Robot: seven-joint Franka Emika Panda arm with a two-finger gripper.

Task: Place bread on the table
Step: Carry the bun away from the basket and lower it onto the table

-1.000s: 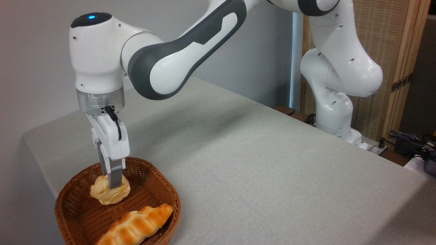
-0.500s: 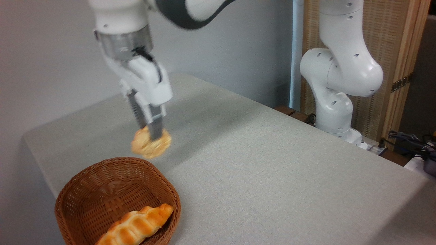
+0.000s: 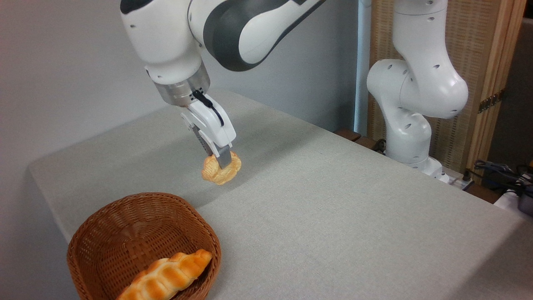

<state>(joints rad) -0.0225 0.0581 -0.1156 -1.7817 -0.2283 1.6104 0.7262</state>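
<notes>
The bread, a small knobbly golden bun, hangs in the air over the table, up and to the right of the basket. My gripper is shut on it from above, tilted, with one grey finger across the bun's top. A shadow lies on the cloth just below and left of the bun. Whether the bun touches the cloth I cannot tell; it looks slightly lifted.
A brown wicker basket sits at the table's front left corner with a long braided loaf in it. The arm's white base stands at the back right, with cables and a wooden screen beyond.
The bun was lifted out of the basket in my gripper and carried up and to the right; it now hangs over the cloth, further right than half a second ago.
</notes>
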